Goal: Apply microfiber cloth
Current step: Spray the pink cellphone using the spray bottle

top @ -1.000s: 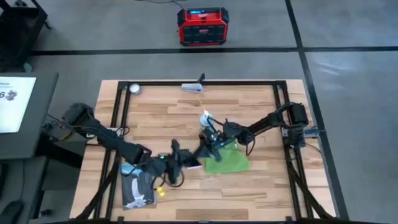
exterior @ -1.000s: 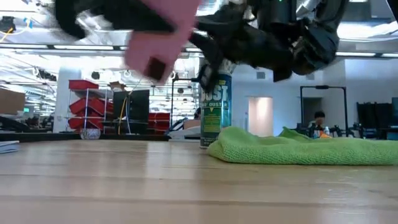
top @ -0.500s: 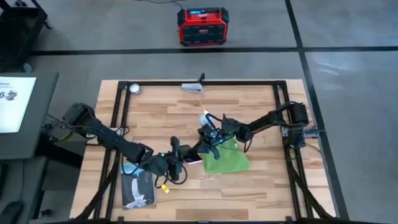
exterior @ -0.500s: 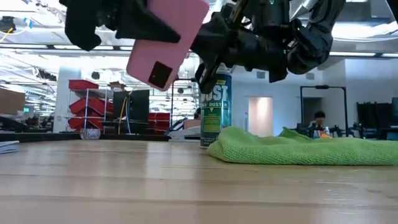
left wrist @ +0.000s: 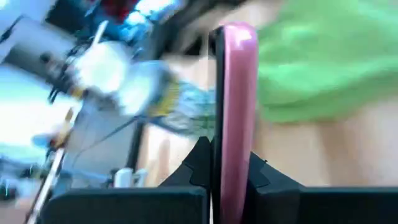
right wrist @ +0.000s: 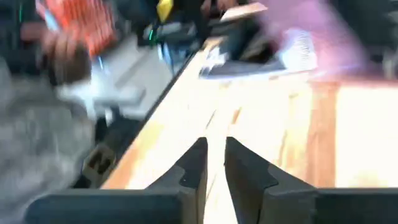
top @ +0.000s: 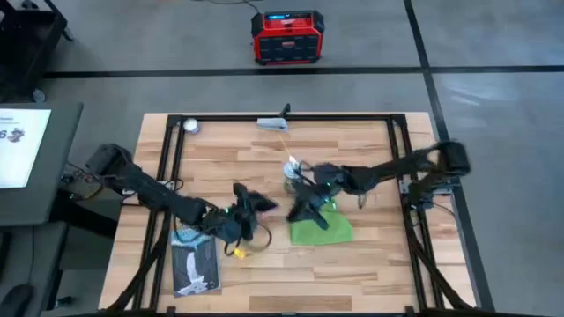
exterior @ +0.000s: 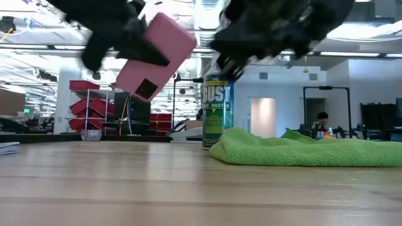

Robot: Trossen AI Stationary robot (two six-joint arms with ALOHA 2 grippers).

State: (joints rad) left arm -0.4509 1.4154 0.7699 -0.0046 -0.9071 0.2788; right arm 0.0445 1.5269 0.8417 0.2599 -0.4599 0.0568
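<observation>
Wood-plank table (top: 370,264), rumpled green microfiber cloth (top: 322,230).

Grey tiled floor (top: 493,53), red shelving (exterior: 88,100), ceiling strip lights (exterior: 38,47), white doorway (exterior: 262,117)

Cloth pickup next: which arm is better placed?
Right, probably. The right gripper hangs empty over the cloth, fingers nearly together. The left gripper is clamped on the pink phone, held in the air beside the cloth.
</observation>
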